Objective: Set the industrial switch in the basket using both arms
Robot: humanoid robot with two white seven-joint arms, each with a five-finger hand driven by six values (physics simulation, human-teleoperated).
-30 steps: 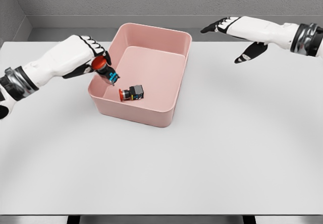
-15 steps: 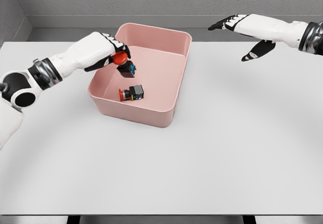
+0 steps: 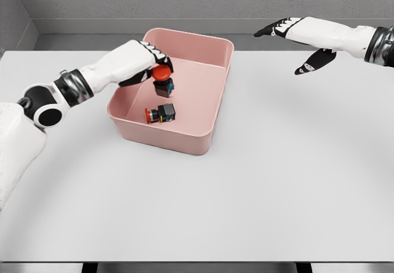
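Left hand (image 3: 143,63) gripping switch (image 3: 162,80), over basket (image 3: 218,79)

The left hand (image 3: 143,62) covers part of the red-capped switch (image 3: 162,80) it grips, so the contact points cannot be made out. The basket's (image 3: 203,144) near wall hides its floor along the front. The right arm (image 3: 345,36) is cut off by the right edge. Markings on the second switch (image 3: 160,114) are too small to read.

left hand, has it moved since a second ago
Yes. The left hand, gripping a red-capped switch, has moved right, from the pink basket's left wall to over its inside.
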